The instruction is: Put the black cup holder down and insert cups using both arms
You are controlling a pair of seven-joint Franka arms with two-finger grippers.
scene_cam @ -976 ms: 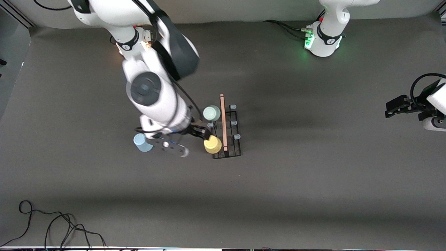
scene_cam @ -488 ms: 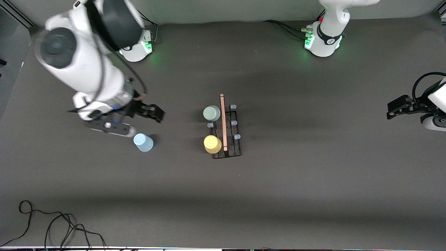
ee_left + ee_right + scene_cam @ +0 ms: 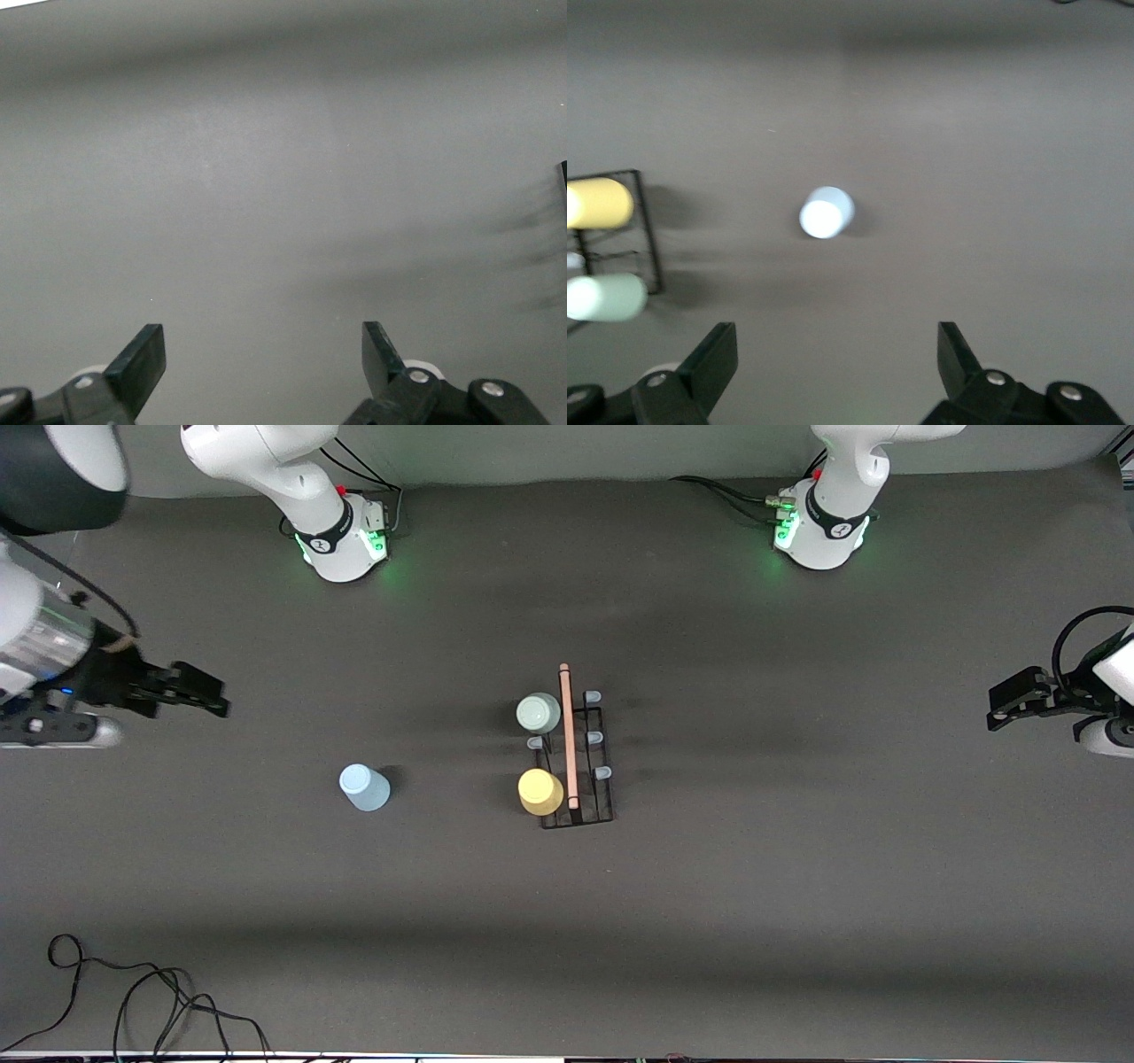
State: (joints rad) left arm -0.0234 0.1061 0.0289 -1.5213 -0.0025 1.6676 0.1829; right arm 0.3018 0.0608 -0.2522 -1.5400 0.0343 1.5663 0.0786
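Observation:
The black cup holder (image 3: pixel 576 821) stands mid-table, its wooden handle (image 3: pixel 568 735) pointing toward the bases. A pale green cup (image 3: pixel 539 713) and a yellow cup (image 3: pixel 540 792) sit upside down on its pegs, on the side toward the right arm's end. The light blue cup (image 3: pixel 364 787) stands upside down on the mat, apart from the holder, toward the right arm's end. My right gripper (image 3: pixel 213 696) hangs open and empty over the mat at that end; its wrist view shows the blue cup (image 3: pixel 826 212) and the holder (image 3: pixel 648 230). My left gripper (image 3: pixel 997 707) waits open at the left arm's end over bare mat.
Both arm bases (image 3: pixel 345 549) (image 3: pixel 819 536) stand along the table's edge farthest from the front camera. Loose black cables (image 3: pixel 133 1001) lie at the near edge toward the right arm's end. Dark mat (image 3: pixel 797 868) covers the table.
My right arm has swung away from the holder toward its own end of the table, open, with the yellow cup left on the holder. The left arm has barely moved.

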